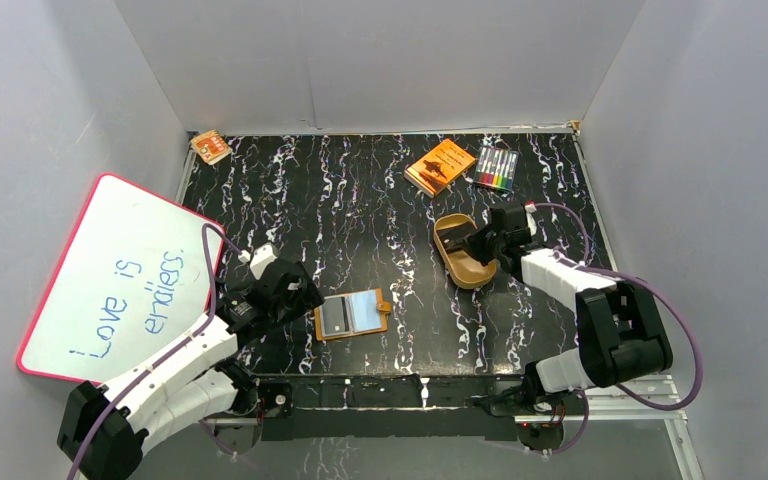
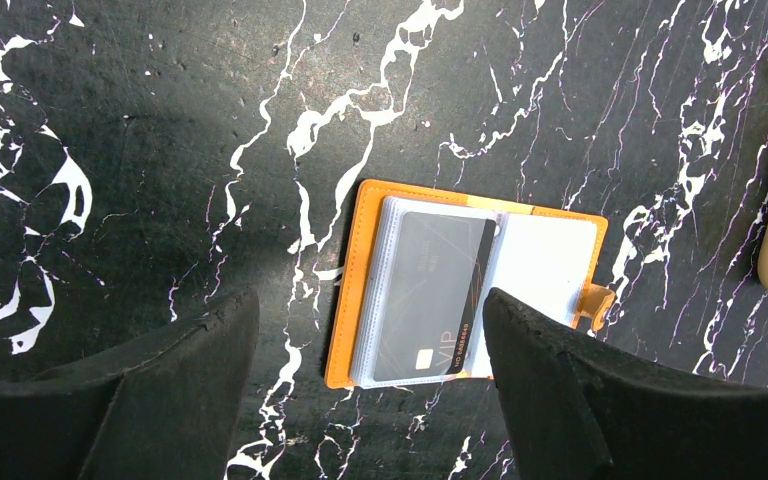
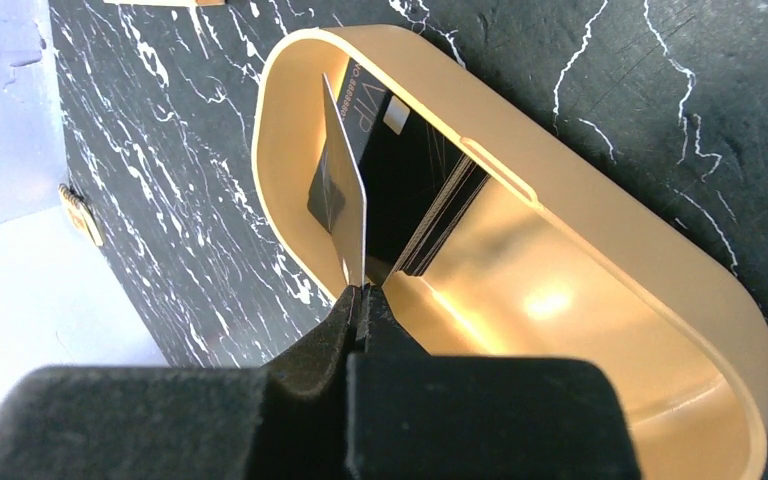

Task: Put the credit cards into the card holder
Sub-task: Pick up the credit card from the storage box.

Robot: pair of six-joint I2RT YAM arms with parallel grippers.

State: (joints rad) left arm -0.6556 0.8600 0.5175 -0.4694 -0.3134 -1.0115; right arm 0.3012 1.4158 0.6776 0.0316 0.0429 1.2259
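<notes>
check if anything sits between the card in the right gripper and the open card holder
Nothing visible lies on the table between them. The card, pinched in the right gripper, only has to clear the wall of the gold tray; the card holder lies open beyond.

Seen from above, the right gripper (image 1: 472, 244) covers part of the gold tray (image 1: 457, 270), and the orange book (image 1: 440, 166) carries print too small to read. Up close, the credit card (image 3: 350, 215) loses its lower corner between the fingertips (image 3: 322, 338).
</notes>
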